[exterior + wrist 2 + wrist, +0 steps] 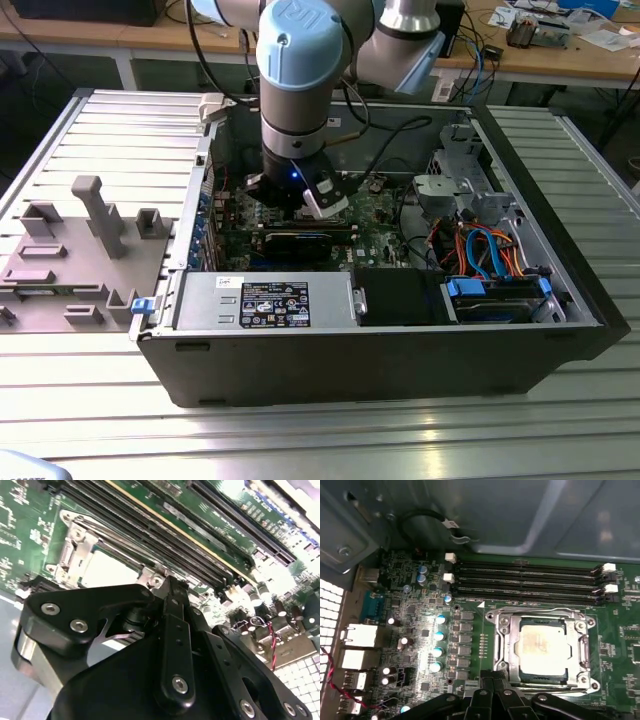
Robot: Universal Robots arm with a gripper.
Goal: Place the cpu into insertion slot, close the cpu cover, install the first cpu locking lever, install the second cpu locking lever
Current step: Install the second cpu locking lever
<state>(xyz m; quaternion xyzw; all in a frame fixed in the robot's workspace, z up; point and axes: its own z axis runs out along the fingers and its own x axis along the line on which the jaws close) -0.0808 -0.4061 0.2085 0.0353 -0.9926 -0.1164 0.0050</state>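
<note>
A robot arm reaches down into an open desktop computer case [560, 330] lying on a ribbed metal table [120, 140]. Its gripper [300, 195] hangs low over the green motherboard [410, 630], near the case's back wall. In the first wrist view, the cpu [542, 647] sits in the insertion slot [506, 652], its silver-grey top facing up, with the cpu cover [582, 650] framing it. Four long black memory slots [525, 582] run just beyond the socket, at twelve o'clock from it. The gripper's black fingers [492, 702] sit at the socket's six o'clock edge, drawn together and grasping nothing.
</note>
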